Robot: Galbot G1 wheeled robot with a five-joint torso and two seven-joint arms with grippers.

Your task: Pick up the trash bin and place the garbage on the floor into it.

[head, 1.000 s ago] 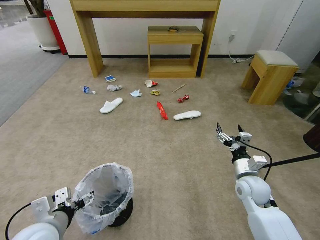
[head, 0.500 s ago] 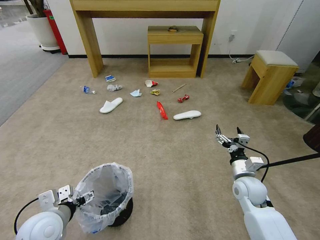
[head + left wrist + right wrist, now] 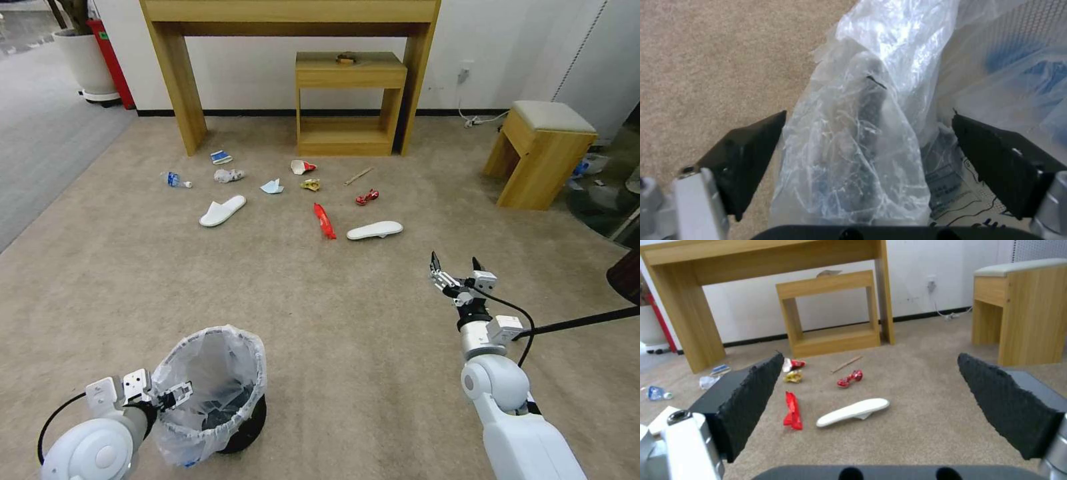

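left gripper (image 3: 175, 395) at trash bin (image 3: 210, 393) rim | right gripper (image 3: 455, 267) spread, above floor (image 3: 333, 313)

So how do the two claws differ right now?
The left claw sits low at the bin, its open fingers straddling the bagged rim; the right claw is raised over bare floor, with nothing between its fingers. The left is beside the robot's base, the right is stretched forward toward the near slipper. Both are open and hold nothing yet.
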